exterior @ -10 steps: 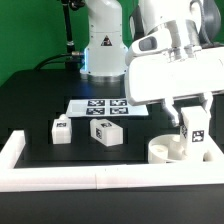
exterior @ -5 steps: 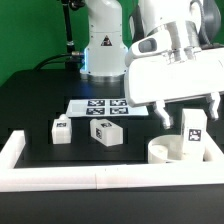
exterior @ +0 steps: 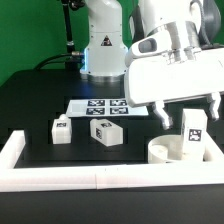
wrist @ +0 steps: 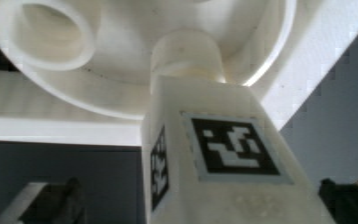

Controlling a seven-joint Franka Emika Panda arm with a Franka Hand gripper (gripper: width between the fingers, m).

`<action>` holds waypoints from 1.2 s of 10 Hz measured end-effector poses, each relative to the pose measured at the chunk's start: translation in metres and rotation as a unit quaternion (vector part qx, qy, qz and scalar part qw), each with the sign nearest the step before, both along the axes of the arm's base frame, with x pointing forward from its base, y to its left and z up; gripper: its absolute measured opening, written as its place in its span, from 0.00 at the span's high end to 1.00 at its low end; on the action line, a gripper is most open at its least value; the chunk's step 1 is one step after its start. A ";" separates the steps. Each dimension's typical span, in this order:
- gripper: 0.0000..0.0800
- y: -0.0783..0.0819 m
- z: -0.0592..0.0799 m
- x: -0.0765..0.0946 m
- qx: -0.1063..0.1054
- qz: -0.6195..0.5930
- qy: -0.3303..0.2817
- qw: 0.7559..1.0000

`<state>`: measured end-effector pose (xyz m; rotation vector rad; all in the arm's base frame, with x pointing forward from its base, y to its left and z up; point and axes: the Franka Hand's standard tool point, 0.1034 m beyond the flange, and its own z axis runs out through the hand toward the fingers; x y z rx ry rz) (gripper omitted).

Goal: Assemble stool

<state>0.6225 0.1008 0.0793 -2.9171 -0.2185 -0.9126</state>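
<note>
The round white seat lies against the rail at the exterior view's right. One tagged leg stands upright in a seat socket. My gripper is open above it, with its fingers spread wide on either side and clear of the leg. In the wrist view the leg runs down to the seat, where another open socket hole shows, and the dark fingertips stand apart from the leg. Two loose legs lie on the table at the exterior view's left.
The marker board lies behind the loose legs. The white border rail runs along the front edge and up both sides. The robot base stands at the back.
The gripper fingers, close around the upright leg one second ago, have spread apart and let it go. The leg stays standing in the seat.
</note>
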 end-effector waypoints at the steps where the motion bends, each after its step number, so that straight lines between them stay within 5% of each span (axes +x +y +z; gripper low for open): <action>1: 0.19 0.000 0.000 0.000 0.000 0.000 0.000 1.000; 5: 0.19 0.000 -0.002 -0.001 0.002 -0.003 0.009 1.000; 8: 0.19 0.003 0.002 0.012 0.028 -0.038 0.057 0.997; 12: 0.19 0.004 -0.004 0.007 0.035 -0.036 0.202 0.978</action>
